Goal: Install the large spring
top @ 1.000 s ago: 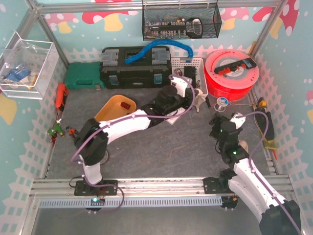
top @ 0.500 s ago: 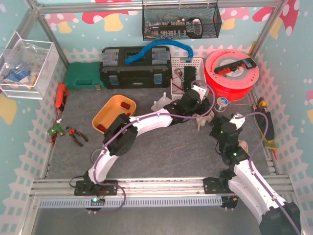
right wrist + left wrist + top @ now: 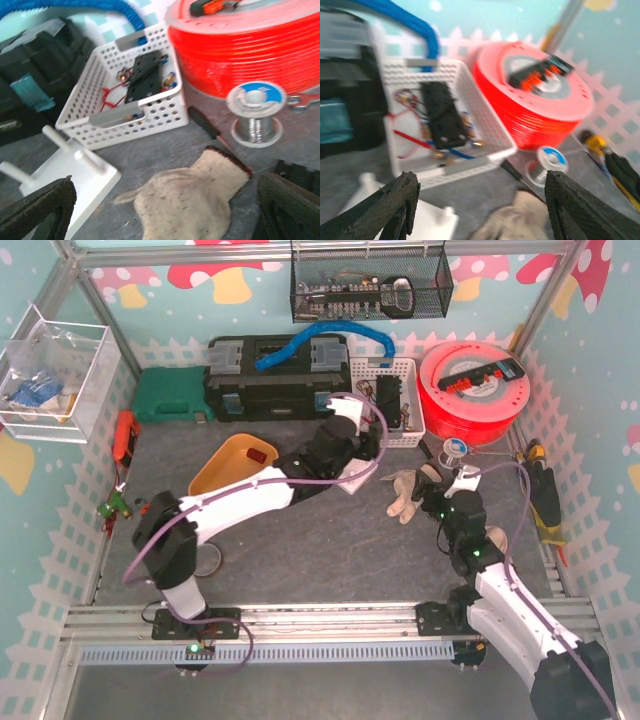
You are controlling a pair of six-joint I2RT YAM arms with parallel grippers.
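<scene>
Hovering over the cluttered table (image 3: 300, 550), both claws stand wide with nothing between their fingers. The left claw (image 3: 480, 205) hangs above a white peg stand (image 3: 70, 167), with a white basket (image 3: 487, 117) at its 12 o'clock and a red reel (image 3: 535, 100) at 1 o'clock. The right claw (image 3: 162, 205) looks over a knit glove (image 3: 190, 200) at its 12 o'clock, with the stand at 10 o'clock and a solder spool (image 3: 255, 112) at 1 o'clock.

The spring cannot be made out in any view. It is in neither claw and on none of the pegs that show. Whether it lies in the basket, under the glove, or in the yellow tray (image 3: 228, 462) at 8 o'clock from the left claw cannot be told, so its place relative to either claw is unknown.

A large steel spring would likely be light but lively: firm across its coils, giving along its length, and apt to roll or jump from a pinch. The safer hold looks to be across the coils near mid-length, leaving one end free to slide over a peg.
</scene>
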